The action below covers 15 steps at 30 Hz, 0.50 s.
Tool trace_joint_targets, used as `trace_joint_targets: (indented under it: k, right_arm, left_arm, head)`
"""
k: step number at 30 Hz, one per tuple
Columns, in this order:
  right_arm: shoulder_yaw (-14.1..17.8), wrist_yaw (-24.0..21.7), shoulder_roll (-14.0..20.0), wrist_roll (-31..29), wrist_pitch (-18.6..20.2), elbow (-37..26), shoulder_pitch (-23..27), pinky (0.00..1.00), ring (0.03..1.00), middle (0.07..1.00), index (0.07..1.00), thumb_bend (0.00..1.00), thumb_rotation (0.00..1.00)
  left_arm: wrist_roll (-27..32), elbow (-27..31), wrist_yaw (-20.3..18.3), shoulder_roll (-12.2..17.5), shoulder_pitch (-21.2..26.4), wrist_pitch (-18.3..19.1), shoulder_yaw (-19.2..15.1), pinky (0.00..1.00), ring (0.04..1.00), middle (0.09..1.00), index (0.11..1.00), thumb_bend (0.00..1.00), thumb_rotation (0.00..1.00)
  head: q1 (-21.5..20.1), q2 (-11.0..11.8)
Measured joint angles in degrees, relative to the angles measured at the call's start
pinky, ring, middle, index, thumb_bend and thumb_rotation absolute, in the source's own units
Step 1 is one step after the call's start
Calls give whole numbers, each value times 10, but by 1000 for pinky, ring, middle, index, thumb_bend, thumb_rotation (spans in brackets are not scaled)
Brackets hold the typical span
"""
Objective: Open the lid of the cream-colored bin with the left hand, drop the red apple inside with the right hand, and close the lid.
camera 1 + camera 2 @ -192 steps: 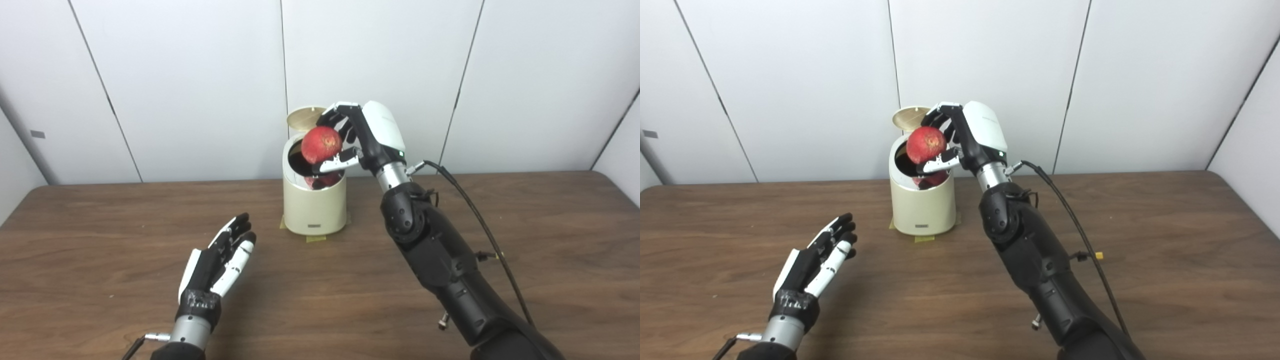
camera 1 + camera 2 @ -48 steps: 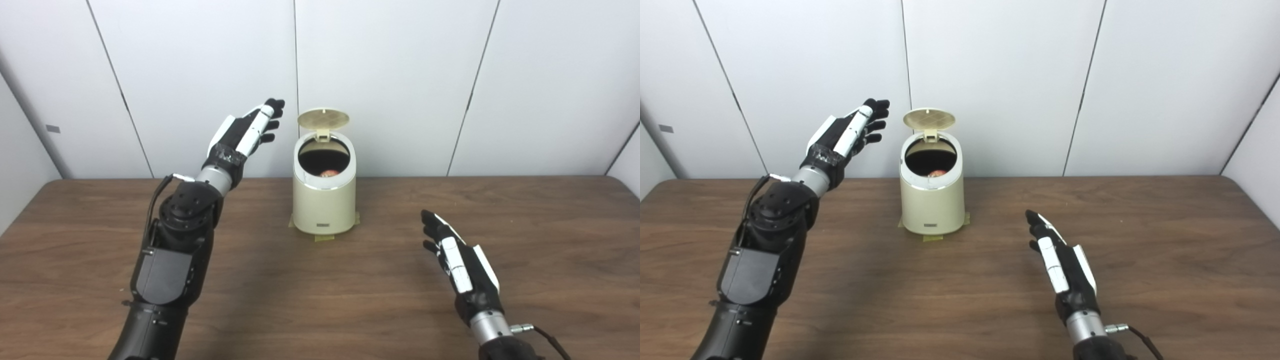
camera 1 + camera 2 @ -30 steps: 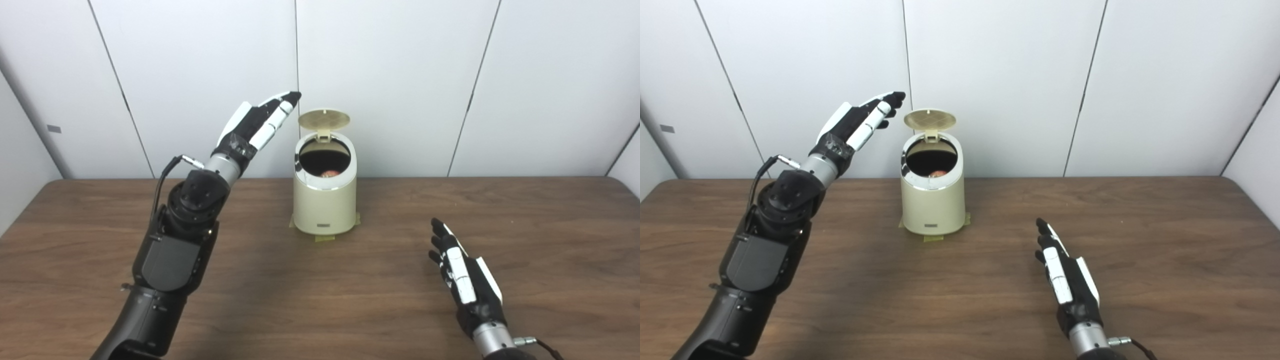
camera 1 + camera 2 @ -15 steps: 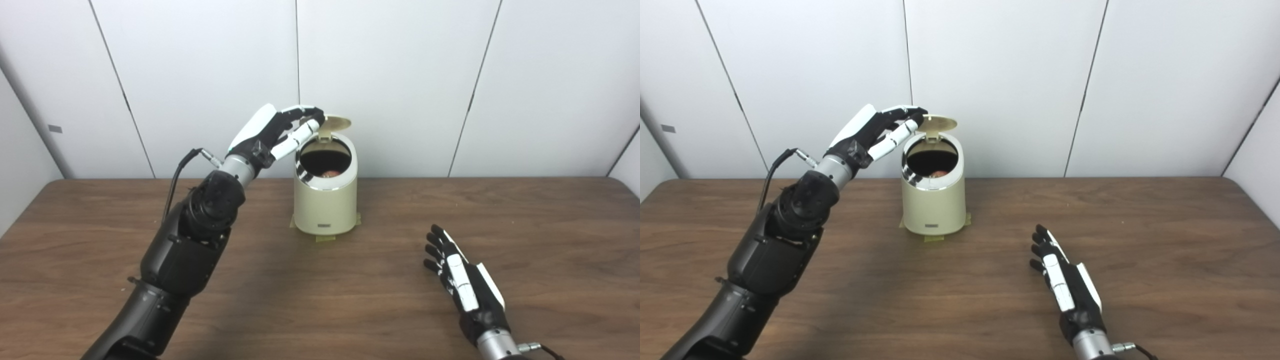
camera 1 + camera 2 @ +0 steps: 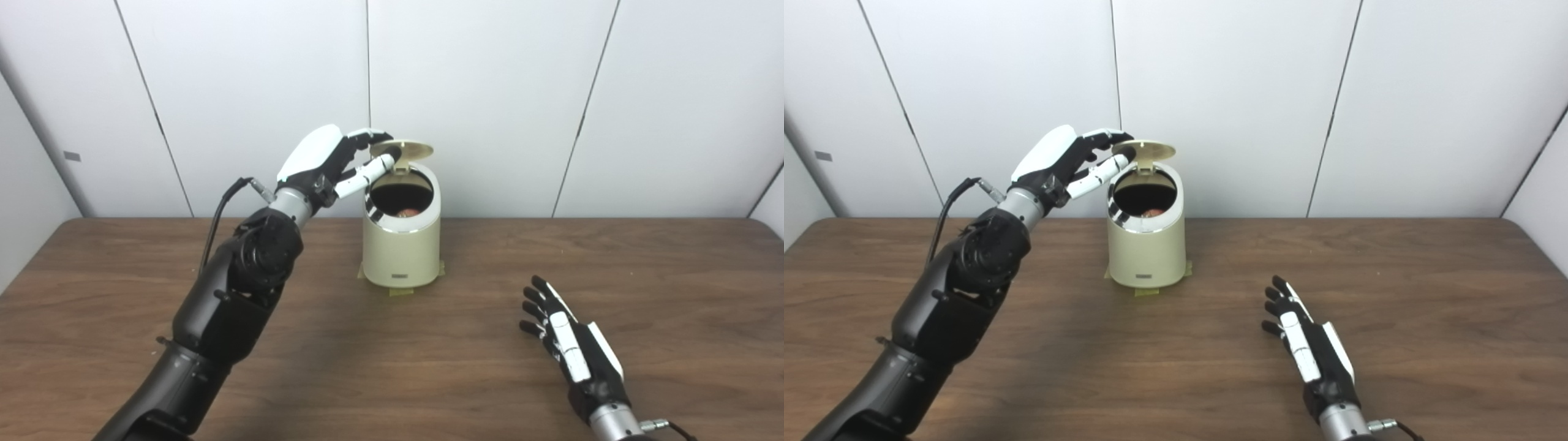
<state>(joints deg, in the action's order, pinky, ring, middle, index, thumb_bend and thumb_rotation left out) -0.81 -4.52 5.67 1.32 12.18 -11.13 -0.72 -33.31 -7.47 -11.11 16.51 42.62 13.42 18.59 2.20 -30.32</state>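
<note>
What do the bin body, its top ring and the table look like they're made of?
Bin: cream body with a smooth, faintly glossy coat, likely painted metal or plastic; can't tell which. Top ring: mirror-bright, so polished or chromed metal. Table: dark brown with a wood-grain pattern and low sheen, probably laminate or veneer.

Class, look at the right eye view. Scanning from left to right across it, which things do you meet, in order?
left hand → cream-colored bin, lid tilted partly open and a bit of red apple showing inside → right hand, open above the wooden table.
</note>
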Motion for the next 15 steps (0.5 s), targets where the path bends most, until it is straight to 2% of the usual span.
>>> trace_joint_targets:
  k: [5, 10, 15]
  right_arm:
    - [0, 0, 0, 1, 1, 0, 0, 843, 924, 931, 962, 573, 1000]
    - [1, 0, 2, 0, 3, 0, 1, 846, 928, 934, 966, 576, 1000]
    - [5, 0, 0, -10, 7, 0, 2, 858, 931, 934, 966, 603, 1000]
  left_arm:
    - [-51, 5, -4, 21, 0, -14, 22, 851, 881, 848, 805, 509, 982]
    - [-96, 25, -11, 36, -1, -34, 40, 826, 863, 834, 798, 552, 999]
    - [-140, 36, -30, 44, -1, -42, 59, 804, 841, 818, 782, 536, 987]
  head:
    - [1, -2]
    - [2, -4]
    - [1, -4]
